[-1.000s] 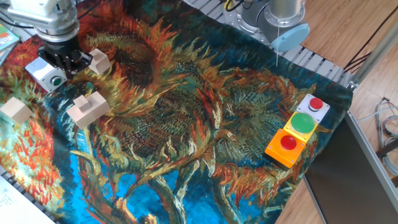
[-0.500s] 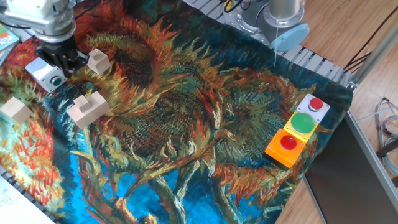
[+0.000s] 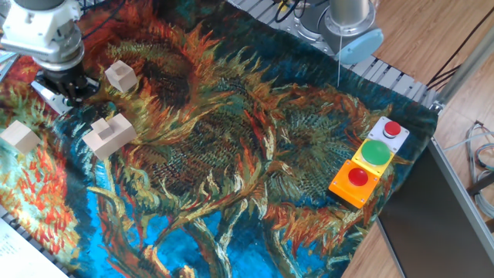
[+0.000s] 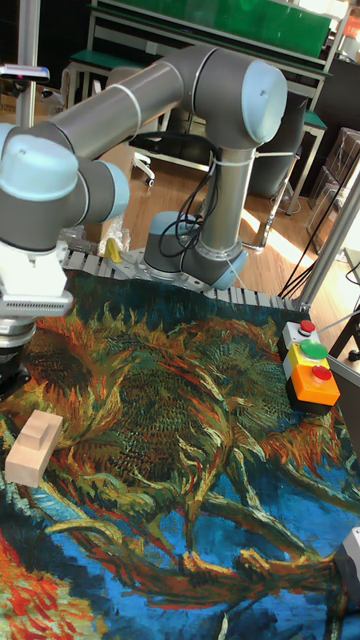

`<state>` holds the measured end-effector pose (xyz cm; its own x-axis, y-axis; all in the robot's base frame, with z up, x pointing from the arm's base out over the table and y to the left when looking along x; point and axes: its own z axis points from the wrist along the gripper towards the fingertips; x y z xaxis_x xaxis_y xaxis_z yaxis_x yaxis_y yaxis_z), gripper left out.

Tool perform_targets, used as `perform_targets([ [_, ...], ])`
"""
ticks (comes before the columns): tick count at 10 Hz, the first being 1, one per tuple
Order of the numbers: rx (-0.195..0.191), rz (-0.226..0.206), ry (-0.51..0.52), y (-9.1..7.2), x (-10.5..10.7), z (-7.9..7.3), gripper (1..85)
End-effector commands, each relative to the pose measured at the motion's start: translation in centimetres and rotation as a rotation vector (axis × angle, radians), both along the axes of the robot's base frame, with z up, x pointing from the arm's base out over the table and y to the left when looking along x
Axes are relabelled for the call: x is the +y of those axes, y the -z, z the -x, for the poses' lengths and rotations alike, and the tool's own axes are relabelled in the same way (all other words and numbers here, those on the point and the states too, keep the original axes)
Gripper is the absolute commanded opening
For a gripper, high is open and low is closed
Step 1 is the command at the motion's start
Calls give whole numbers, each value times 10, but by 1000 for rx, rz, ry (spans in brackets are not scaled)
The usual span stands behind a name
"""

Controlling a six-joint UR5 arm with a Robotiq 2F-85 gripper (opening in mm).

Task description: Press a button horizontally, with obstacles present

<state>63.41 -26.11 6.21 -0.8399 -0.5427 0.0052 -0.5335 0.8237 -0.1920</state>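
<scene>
The little white-and-grey box [image 3: 44, 88] sits at the far left of the sunflower cloth. Its green button is partly hidden behind my gripper [image 3: 71, 86], which hangs above the box's right side. The dark fingers merge together, so no gap or contact can be made out. Three pale wooden obstacles lie around it. A small cube [image 3: 121, 76] is just right of the gripper, the notched block [image 3: 109, 134] is in front of it, and another small cube [image 3: 20, 137] is near the left edge. The tall fixed view shows the notched block [image 4: 32, 446], with my gripper cut off at the left border.
At the right edge of the cloth stands a row of three button boxes: a red button on white [image 3: 392, 130], a green dome on yellow [image 3: 376, 152] and a red button on orange [image 3: 356, 178]. The arm's base [image 3: 351, 19] rises behind the ribbed metal table edge.
My gripper has slid left from beside the small cube. It now covers part of the green button, which showed earlier. The wooden blocks have not moved.
</scene>
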Motion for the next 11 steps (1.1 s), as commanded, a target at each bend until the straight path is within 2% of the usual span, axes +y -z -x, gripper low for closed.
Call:
perform_targets([
  [1, -3, -25, 24, 8, 1, -3, 13],
  [3, -13, -8, 24, 15, -3, -8, 13],
  [4, -16, 9, 14, 21, -12, -8, 13],
  [5, -12, 21, 12, 24, -18, -5, 13],
  [6, -14, 21, 22, 23, -14, -1, 13],
  [9, -28, -7, 34, 24, -7, -4, 13],
  [11, -34, 27, 26, 23, -17, -5, 13],
])
